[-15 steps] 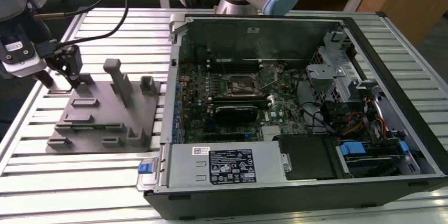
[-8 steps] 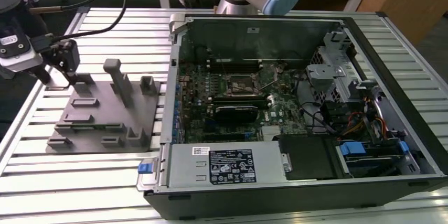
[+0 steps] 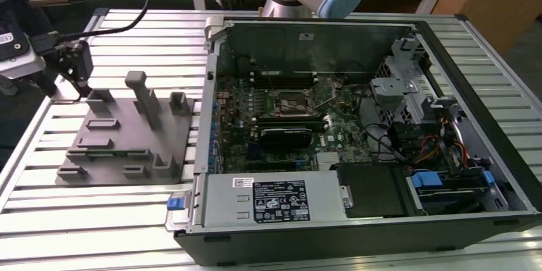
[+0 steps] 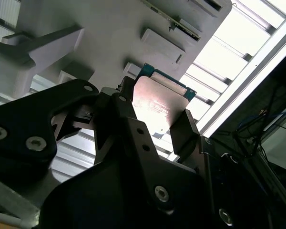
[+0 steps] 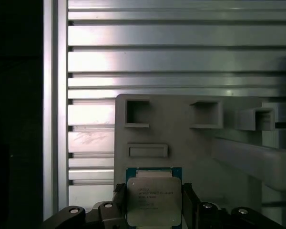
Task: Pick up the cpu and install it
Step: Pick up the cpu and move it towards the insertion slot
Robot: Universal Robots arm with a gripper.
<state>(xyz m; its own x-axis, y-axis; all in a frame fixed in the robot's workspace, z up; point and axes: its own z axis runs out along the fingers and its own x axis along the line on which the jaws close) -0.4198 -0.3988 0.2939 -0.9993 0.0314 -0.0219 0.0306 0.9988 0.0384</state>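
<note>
The cpu (image 5: 154, 202) is a flat square chip with a silver-grey metal top and a thin green edge. In both wrist views it sits between my gripper's (image 5: 153, 190) two dark fingers, which press on its opposite sides. In the second wrist view the cpu (image 4: 159, 102) hangs just over the grey plastic fixture (image 4: 133, 28), held by the gripper (image 4: 157, 109). In the exterior view my gripper (image 3: 75, 84) is at the far left, at the fixture's (image 3: 118, 141) back corner. The black motherboard socket (image 3: 292, 99) with its metal frame lies inside the open computer case.
The open computer case (image 3: 474, 61) fills the exterior view's right half, with a grey power supply (image 3: 271, 200), cables and a drive cage. The slatted metal table (image 3: 101, 220) carries everything. Upright posts on the fixture (image 3: 144, 96) stand between the gripper and the case.
</note>
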